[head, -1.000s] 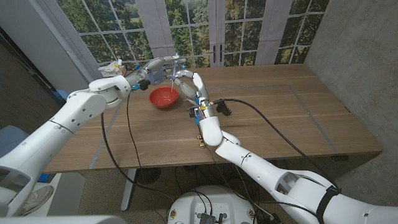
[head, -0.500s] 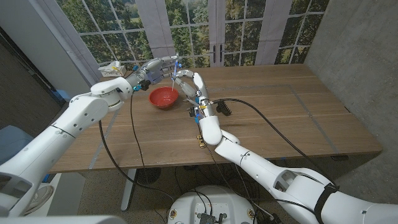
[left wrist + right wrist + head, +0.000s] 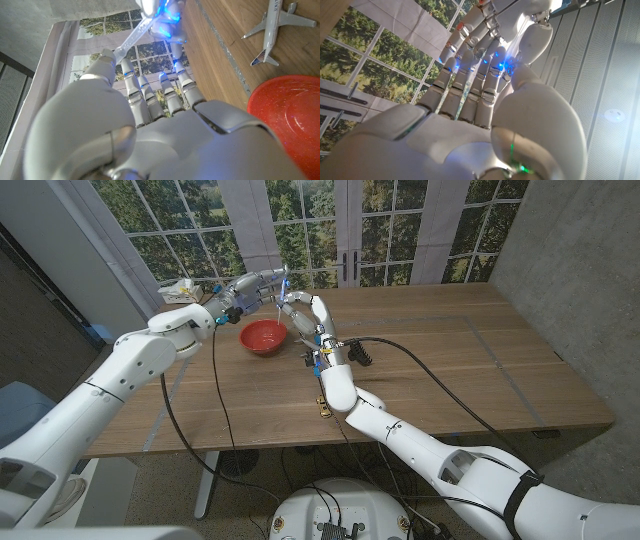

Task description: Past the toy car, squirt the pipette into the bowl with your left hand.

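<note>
The pipette (image 3: 131, 38) is up in the air in the upper middle of the head view, a clear thin tube spanning the gap between the two hands, above and just behind the red bowl (image 3: 265, 337). In the left wrist view, its far end sits pinched in the fingertips of the right robot hand (image 3: 305, 315). The thumb tip of the left robot hand (image 3: 250, 288) touches its near end while the other fingers reach out straight beside it. Whether the left has any real grip I cannot tell. To me this looks like the left hand closing to squeeze the bulb, with the squirt not yet begun. Next, the left needs to close firmly on the bulb end, the right must keep holding, and the tip has to stay pointed down at the bowl. A toy plane (image 3: 272, 30) lies on the wooden surface (image 3: 450, 370) near the bowl.
</note>
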